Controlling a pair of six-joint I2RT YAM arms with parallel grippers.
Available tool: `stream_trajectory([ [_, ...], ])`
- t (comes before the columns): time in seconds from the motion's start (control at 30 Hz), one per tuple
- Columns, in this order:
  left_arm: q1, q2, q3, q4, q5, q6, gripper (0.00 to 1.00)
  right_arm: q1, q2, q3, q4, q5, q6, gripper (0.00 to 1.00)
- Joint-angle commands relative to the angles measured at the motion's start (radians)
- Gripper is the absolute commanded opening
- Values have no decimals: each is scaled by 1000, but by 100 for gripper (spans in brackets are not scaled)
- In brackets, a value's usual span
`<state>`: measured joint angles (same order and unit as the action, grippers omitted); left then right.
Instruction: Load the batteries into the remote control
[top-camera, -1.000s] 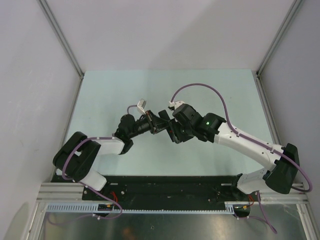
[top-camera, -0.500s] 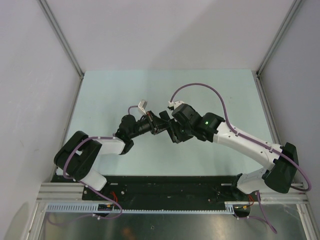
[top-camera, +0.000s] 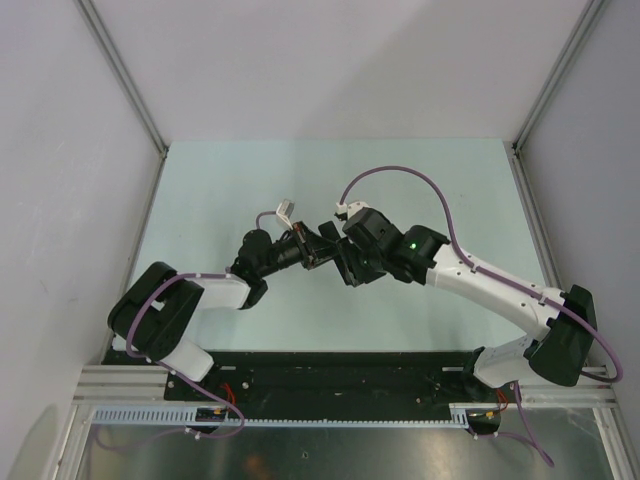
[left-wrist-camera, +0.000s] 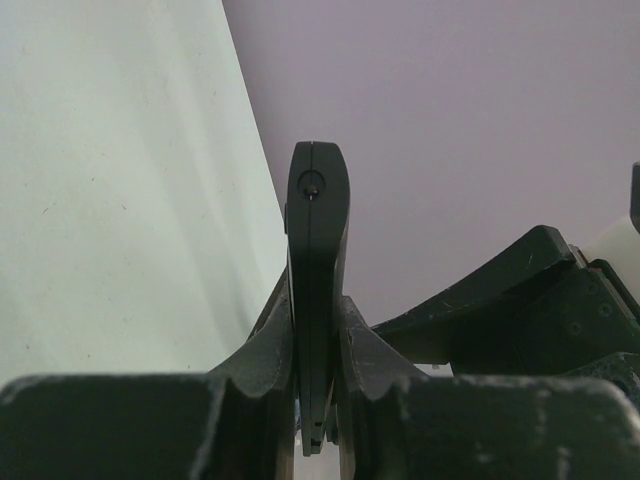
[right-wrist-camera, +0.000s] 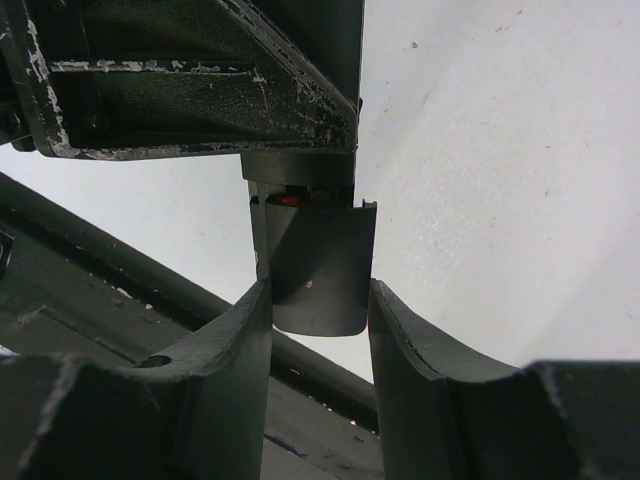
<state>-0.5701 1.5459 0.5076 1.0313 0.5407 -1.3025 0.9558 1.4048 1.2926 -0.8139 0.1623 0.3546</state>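
Jaws of left gripper pinch remote control edge-on. The right gripper pinches cover piece. A red-orange battery looks seated just beyond the jaws; the other battery is unseen. Closing the cover likely remains.

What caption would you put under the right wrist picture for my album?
Right pincer grips the black cover against the remote control, a red-orange battery showing at the seam.

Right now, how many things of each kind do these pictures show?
Slim black remote control: 1
Small black cover piece: 1
Red-orange battery, a sliver showing: 1
Black two-finger grippers, left gripper and right gripper: 2
Total: 5
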Motion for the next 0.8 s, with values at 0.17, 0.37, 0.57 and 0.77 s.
stream_trajectory([
  [0.17,-10,5,40,64,-19,-11,0,17,-17,54,13,2,12,24],
  [0.37,-10,8,40,65,-19,-14,0,18,-24,57,18,0,15,24],
  [0.57,-10,8,42,67,-19,-17,0,23,-20,59,24,-4,20,24],
  [0.77,-10,8,39,69,-21,-18,0,24,-24,59,33,2,27,23],
])
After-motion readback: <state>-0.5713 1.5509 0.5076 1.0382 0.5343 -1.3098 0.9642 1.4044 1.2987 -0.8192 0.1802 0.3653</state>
